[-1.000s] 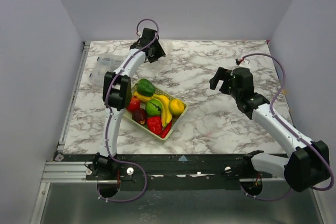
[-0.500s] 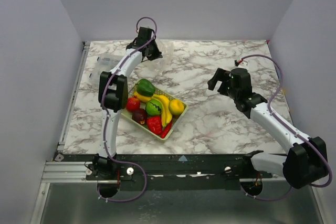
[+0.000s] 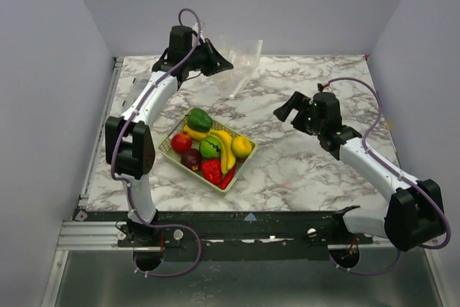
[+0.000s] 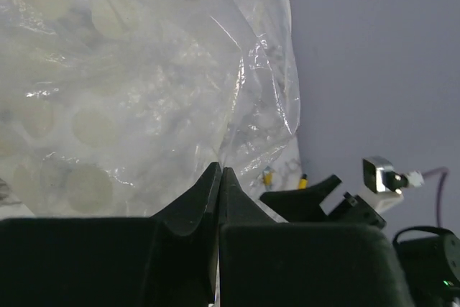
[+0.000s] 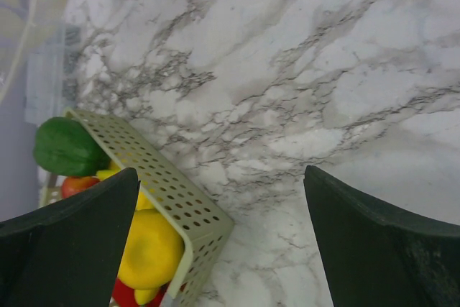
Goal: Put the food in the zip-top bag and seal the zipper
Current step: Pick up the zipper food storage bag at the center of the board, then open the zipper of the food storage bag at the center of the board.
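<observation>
The zip-top bag [image 3: 241, 62] is a crinkly clear bag lifted off the table at the far middle. My left gripper [image 3: 224, 67] is shut on its edge; in the left wrist view the bag [image 4: 144, 84] hangs above the closed jaws. The food [image 3: 212, 147] lies in the pale yellow mesh basket [image 3: 172, 154] left of centre: green pepper, bananas, lemon, red and green fruits. My right gripper [image 3: 285, 110] is open and empty above the table right of the basket. In the right wrist view the basket [image 5: 169, 195], a lemon [image 5: 151, 249] and the green pepper [image 5: 65, 147] show. The zipper cannot be made out.
A clear flat compartment box [image 3: 141, 84] lies at the far left of the marble table [image 3: 302, 170]. Grey walls close in the table on three sides. A metal rail [image 3: 93, 231] runs along the near edge.
My left arm has risen, lifting the bag off the table at the far edge. My right gripper has drifted left toward the basket.
</observation>
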Robot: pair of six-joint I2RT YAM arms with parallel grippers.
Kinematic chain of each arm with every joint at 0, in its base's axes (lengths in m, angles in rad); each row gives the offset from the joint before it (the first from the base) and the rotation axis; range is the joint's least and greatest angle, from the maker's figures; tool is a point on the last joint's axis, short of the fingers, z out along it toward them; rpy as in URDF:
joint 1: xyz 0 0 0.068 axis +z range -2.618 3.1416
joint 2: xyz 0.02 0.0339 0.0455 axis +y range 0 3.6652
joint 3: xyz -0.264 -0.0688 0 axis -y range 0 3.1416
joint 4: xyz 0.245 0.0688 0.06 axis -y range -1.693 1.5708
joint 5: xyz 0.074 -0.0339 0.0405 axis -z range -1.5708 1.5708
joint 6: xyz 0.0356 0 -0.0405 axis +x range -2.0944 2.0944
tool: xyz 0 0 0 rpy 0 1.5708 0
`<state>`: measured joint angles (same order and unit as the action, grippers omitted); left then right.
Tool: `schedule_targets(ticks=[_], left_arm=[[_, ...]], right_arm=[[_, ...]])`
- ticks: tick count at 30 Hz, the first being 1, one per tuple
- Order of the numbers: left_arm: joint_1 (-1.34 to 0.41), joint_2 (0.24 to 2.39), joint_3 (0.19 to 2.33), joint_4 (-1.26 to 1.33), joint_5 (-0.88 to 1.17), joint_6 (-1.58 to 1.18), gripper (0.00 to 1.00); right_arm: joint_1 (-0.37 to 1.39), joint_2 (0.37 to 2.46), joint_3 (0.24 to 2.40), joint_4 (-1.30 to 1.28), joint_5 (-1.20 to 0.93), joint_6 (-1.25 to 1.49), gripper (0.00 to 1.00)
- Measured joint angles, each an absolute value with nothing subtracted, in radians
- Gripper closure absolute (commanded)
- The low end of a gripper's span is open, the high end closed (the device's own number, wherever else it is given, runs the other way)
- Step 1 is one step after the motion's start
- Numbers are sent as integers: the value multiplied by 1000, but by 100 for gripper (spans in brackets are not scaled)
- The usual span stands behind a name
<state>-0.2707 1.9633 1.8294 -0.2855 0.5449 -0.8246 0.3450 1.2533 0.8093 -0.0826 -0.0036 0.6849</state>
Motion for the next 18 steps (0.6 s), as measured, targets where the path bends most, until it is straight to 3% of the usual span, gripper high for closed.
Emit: schedule_targets(ticks=[11,15,18], left_arm=[[-357,1647,1295,-79,773,-1007,100],[-400,1580,1224,-36,804,-1024,100],[-432,1549,1201,-11,815,-1026,100]], right_arm=[[345,1177,712,78,-199,943,0],[345,1052,619,87,-238,946,1],[346,970,578,89,-242,947,8]])
